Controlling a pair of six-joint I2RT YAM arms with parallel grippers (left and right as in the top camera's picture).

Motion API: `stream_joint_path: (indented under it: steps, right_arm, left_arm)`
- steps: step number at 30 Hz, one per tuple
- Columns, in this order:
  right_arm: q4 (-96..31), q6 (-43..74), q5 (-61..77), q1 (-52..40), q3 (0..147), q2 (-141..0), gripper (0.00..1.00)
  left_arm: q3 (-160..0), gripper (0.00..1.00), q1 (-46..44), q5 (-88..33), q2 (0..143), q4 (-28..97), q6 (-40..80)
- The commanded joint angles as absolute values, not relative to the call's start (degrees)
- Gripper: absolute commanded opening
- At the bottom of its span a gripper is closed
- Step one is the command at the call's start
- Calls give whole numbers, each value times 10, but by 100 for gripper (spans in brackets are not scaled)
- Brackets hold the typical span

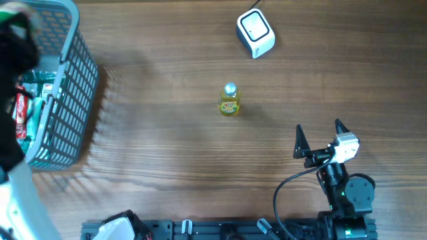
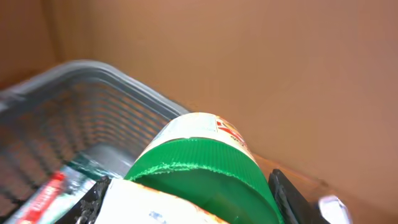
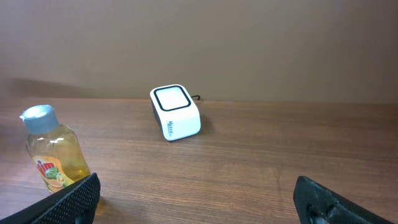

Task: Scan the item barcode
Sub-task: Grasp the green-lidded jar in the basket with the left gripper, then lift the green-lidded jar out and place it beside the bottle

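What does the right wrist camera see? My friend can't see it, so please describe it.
A small white scanner box sits on a wooden table, and a yellow bottle with a light blue cap stands at the left edge. The right gripper shows in the bottom corners, its black fingers wide open and holding nothing.

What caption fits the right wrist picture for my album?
Open right gripper faces a yellow bottle and a white scanner on the wooden table.

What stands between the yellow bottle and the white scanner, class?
Nothing visible: only bare table lies between the yellow bottle and the white scanner. The basket and the open right claw sit well aside.
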State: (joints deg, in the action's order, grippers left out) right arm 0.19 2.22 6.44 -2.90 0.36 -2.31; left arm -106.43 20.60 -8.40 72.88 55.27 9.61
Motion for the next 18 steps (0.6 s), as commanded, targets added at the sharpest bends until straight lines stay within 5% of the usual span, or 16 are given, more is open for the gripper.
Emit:
stream_joint_path:
  steps: [1,8,18]
  right_arm:
    - [4,16,73,-27,3,-21,100]
    - [4,15,73,-27,3,-21,100]
    - [4,15,73,-27,3,-21,100]
  left_arm:
    - [-1068,29,109,-62,720,611,109]
    - [-1055,29,-77,46,833,758,136]
    - [-926,25,-187,48,1019,656,210]
